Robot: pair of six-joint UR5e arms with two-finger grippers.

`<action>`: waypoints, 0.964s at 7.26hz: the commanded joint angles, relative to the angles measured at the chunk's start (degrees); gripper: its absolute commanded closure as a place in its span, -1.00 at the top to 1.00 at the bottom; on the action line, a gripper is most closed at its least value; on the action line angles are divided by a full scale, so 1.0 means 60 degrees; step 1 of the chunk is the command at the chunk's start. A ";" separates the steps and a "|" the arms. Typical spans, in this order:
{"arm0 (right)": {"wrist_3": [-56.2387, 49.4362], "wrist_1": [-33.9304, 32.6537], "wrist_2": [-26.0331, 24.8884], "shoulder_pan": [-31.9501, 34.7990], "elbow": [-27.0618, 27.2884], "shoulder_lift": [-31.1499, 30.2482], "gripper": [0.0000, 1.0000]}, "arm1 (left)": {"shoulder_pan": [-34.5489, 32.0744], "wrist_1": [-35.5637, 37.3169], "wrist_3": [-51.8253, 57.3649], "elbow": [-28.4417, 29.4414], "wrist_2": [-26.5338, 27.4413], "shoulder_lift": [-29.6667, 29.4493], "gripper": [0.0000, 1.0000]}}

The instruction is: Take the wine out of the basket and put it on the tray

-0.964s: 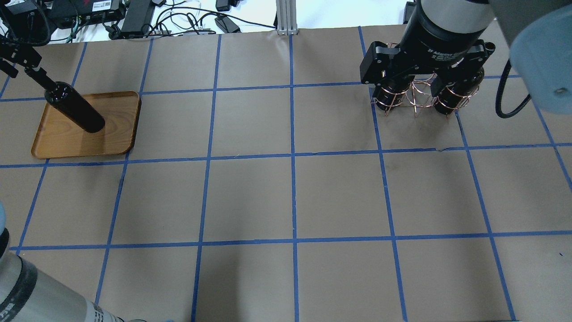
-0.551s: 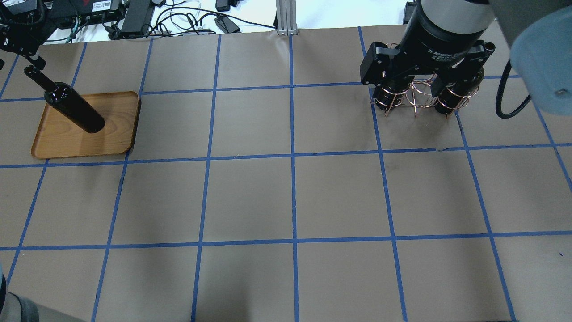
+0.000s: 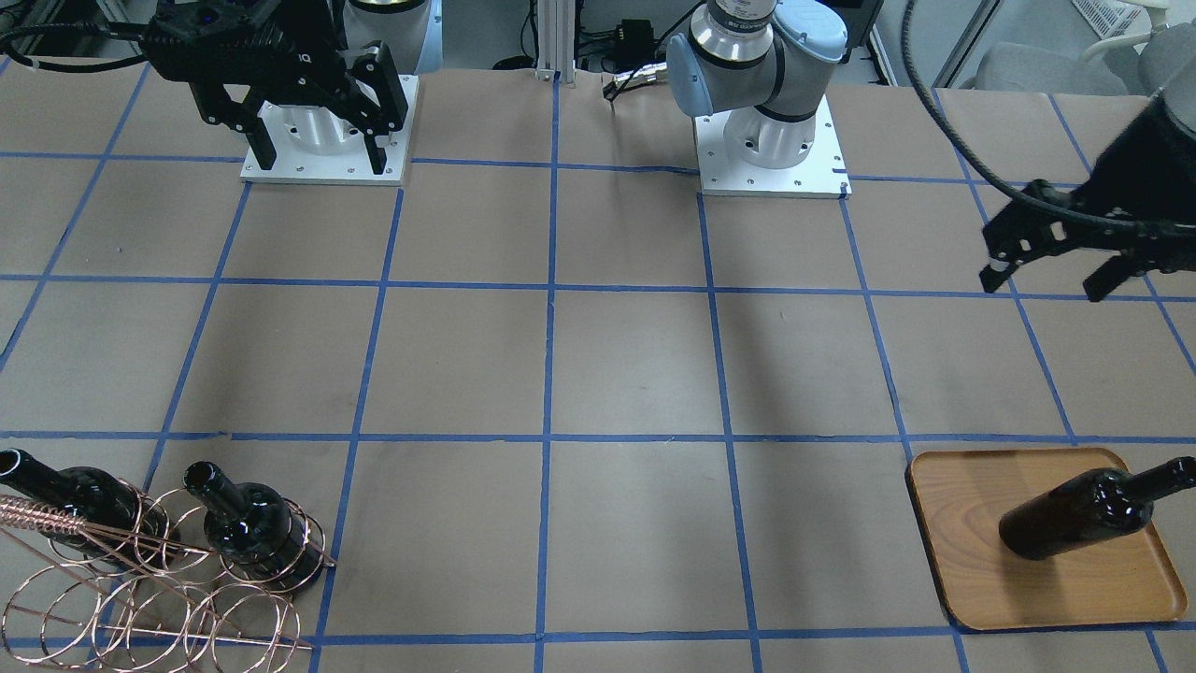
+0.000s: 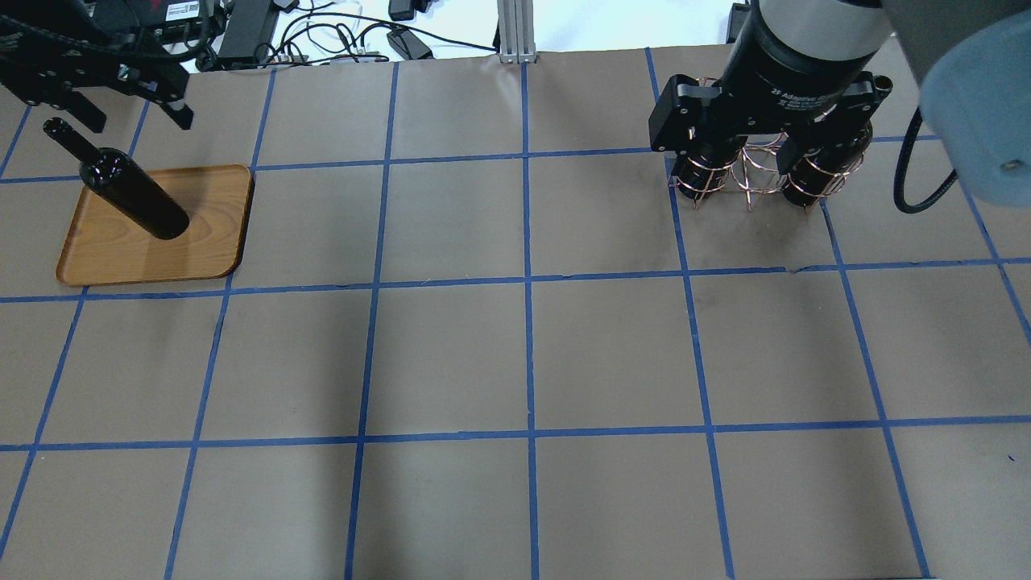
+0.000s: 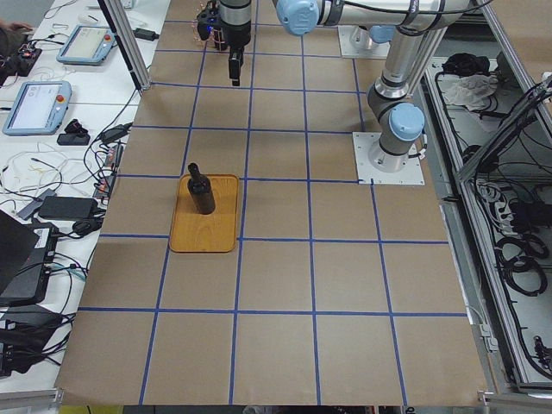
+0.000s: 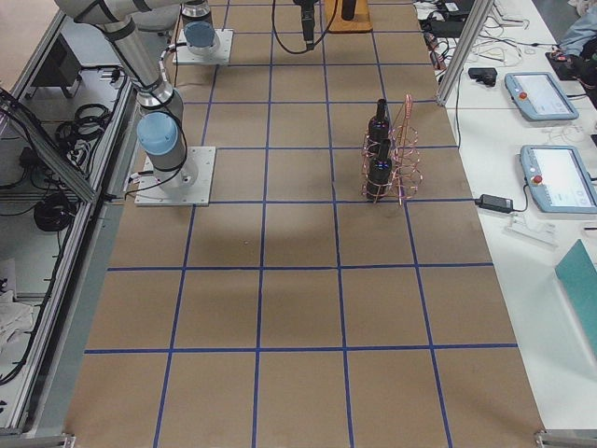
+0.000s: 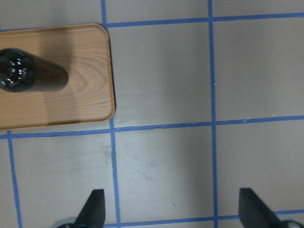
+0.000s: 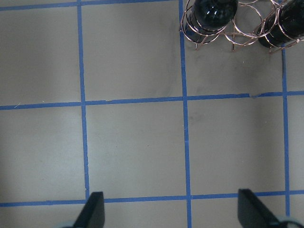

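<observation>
Currently, wine [image 4: 133,193]: is standing upright on the tray, inside its rim and toward the side nearer the table's middle; nothing is touching it.
Tray [image 4: 201,258]: is lying flat on the table [image 4: 523,354] at the robot's left end, carrying only the one bottle.
Left gripper [image 3: 1046,282]: is hanging in the air near the tray, on the robot's side of it and clear of the bottle; its jaws are standing spread wide and are gripping nothing. Its wrist camera is looking straight down at mostly bare table, with part of the bottle and the tray's corner off to one side.
Right gripper [image 3: 320,157]: is hanging high over the table, well apart from the basket; its jaws are likewise standing wide apart and are holding nothing.
Basket [image 3: 140,608]: is sitting at the table's other end, at the robot's right.
Two other bottles [image 3: 248,528]: are standing upright inside the basket's wire rings, one toward each end of the rack, with bare rings showing between them.
</observation>
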 commanded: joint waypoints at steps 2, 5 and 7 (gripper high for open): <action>-0.0011 0.0252 0.0011 -0.0408 -0.1062 0.0540 1.00 | -0.1200 0.0009 -0.1029 -0.0594 -0.0047 0.0675 1.00; -0.0011 0.0504 0.0128 -0.0543 -0.1245 0.0792 1.00 | -0.1260 0.0067 -0.1338 -0.1064 -0.0062 0.1043 1.00; 0.0018 0.0519 0.0157 -0.0543 -0.1186 0.0851 1.00 | -0.1260 0.0082 -0.1265 -0.1226 -0.0047 0.1102 1.00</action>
